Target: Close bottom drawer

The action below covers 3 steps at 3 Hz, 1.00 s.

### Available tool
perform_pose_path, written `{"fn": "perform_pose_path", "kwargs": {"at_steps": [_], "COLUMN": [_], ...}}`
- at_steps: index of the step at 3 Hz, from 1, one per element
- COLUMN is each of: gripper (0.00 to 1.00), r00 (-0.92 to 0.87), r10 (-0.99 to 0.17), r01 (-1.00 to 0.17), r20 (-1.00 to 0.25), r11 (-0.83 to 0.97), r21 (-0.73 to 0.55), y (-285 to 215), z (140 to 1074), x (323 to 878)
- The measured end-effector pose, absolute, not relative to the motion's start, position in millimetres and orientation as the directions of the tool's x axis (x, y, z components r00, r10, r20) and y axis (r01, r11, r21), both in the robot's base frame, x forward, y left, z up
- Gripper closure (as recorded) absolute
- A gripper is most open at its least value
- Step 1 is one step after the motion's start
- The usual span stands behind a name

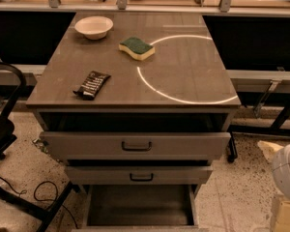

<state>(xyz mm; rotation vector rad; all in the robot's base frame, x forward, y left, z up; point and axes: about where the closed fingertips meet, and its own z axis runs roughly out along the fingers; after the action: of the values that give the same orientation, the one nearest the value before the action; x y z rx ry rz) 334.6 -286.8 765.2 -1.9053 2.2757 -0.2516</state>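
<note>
The bottom drawer (140, 206) is the lowest of three grey-beige drawers and is pulled out the farthest, so its dark grey interior shows. Its front panel is cut off by the lower edge of the view and its handle is hidden. The middle drawer (141, 176) and the top drawer (137, 145) are each pulled out a little and show dark handles. My gripper (274, 151) is at the lower right edge, on the white and cream arm (287, 173). It is to the right of the cabinet, level with the drawers, and touches none of them.
On the cabinet top (183, 57) lie a white bowl (94, 27), a green and yellow sponge (137, 48) and a dark snack packet (92, 84). A black chair (5, 129) and a floor cable (48, 192) are on the left. Dark shelving runs behind.
</note>
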Motion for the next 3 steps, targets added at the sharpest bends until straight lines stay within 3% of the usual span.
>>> {"fn": "perform_pose_path", "kwargs": {"at_steps": [2, 3], "gripper": [0.00, 0.00], "r00": [-0.186, -0.179], "r10": [-0.982, -0.982], "r01": [-0.957, -0.966], "r20": [0.011, 0.055], "r11": [0.179, 0.164], "r21": [-0.228, -0.200], "y": [-293.0, -318.5], "z": [736.7, 674.9], "x": [327.6, 301.0]}}
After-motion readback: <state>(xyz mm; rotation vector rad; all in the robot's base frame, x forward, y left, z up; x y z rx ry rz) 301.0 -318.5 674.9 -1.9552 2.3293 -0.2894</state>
